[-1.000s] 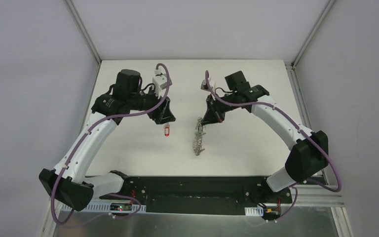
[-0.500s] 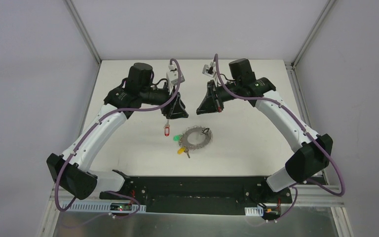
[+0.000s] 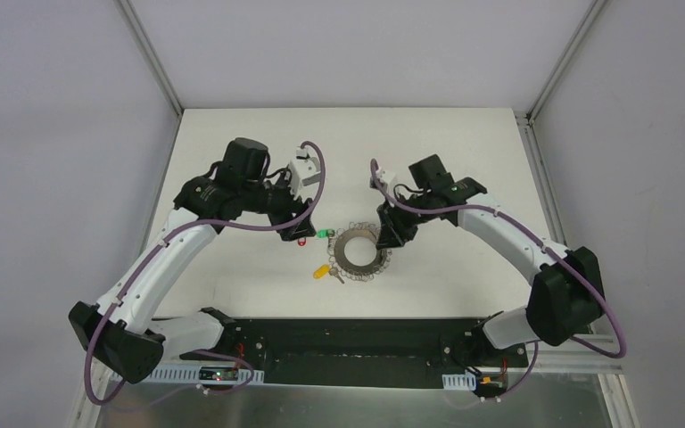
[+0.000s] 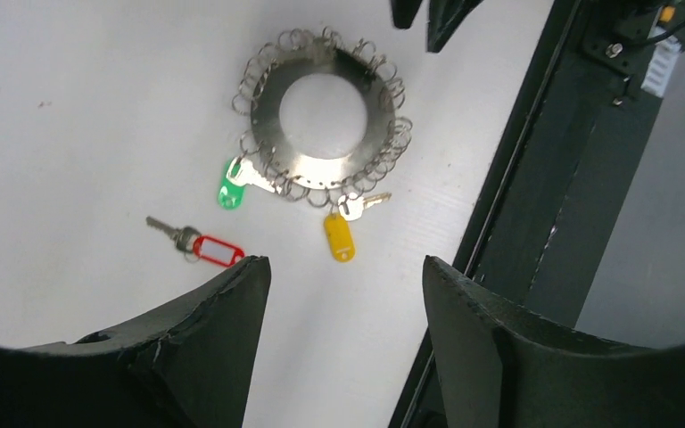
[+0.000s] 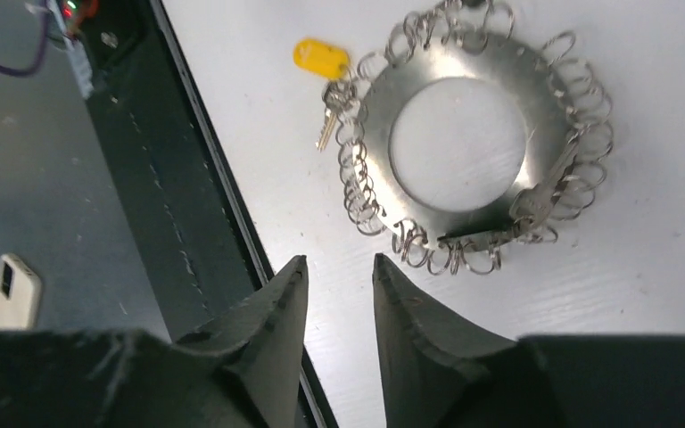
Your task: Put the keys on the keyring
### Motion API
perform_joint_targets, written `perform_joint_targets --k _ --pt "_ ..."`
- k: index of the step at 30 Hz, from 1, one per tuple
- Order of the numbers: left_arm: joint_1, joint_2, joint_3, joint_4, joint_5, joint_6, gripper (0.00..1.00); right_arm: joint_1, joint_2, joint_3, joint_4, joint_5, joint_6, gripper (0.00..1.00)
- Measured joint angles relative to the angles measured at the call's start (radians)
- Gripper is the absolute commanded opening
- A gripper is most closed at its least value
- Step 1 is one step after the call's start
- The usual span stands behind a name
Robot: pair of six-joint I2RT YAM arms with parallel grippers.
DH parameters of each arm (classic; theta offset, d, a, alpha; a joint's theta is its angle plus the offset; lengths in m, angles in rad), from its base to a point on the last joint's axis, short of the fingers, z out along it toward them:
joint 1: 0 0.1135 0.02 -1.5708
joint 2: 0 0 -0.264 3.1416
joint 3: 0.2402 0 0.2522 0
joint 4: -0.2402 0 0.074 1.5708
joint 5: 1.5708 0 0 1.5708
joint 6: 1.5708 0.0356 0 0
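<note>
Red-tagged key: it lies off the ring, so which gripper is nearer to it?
Left. The left gripper hangs right beside the red-tagged key; the right gripper sits across the keyring from it.

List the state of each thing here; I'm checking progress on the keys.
keyring: flat on the table, not held.
green key: at the ring's rim, seemingly hooked on.
yellow key: at the rim, seemingly hooked on.
red key: loose, apart from the ring.
left gripper: open, empty.
right gripper: open, empty.

A lab test cell: white table [image 3: 464, 160], plain grey walls [image 3: 53, 178], aluminium frame rails [image 3: 151, 58].
</note>
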Motion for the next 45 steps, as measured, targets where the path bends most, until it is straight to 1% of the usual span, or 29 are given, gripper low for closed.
perform_joint_targets --k 3,6,9,17,22,29,37,39,41,43,45 --pt "0.000 -0.047 -0.019 -0.045 -0.060 0.028 0.68 0.054 -0.040 -0.084 0.000 0.098 -0.032 0.40" --pt "0.001 -0.099 -0.051 -0.073 -0.113 0.045 0.69 0.130 -0.051 -0.150 0.018 0.175 -0.041 0.38" --pt "0.002 -0.139 -0.083 -0.084 -0.143 0.048 0.69 0.163 -0.037 -0.172 0.023 0.215 -0.042 0.38" --pt "0.037 -0.193 -0.135 -0.099 -0.166 0.051 0.69 0.203 0.057 -0.172 0.077 0.318 -0.042 0.39" --pt "0.054 -0.211 -0.140 -0.098 -0.166 0.051 0.69 0.209 0.097 -0.171 0.092 0.382 -0.040 0.37" --pt "0.055 -0.212 -0.141 -0.096 -0.166 0.051 0.69 0.209 0.115 -0.171 0.097 0.418 -0.041 0.35" --pt "0.055 -0.212 -0.141 -0.090 -0.166 0.051 0.69 0.209 0.166 -0.161 0.103 0.417 -0.041 0.26" --pt "0.055 -0.212 -0.141 -0.089 -0.166 0.051 0.69 0.209 0.180 -0.159 0.106 0.418 -0.042 0.20" --pt "0.061 -0.212 -0.141 -0.089 -0.165 0.051 0.70 0.209 0.193 -0.154 0.106 0.421 -0.045 0.09" --pt "0.061 -0.212 -0.141 -0.089 -0.165 0.051 0.70 0.209 0.200 -0.146 0.104 0.424 -0.049 0.00" --pt "0.061 -0.212 -0.141 -0.089 -0.165 0.051 0.70 0.209 0.200 -0.134 0.098 0.428 -0.055 0.00"
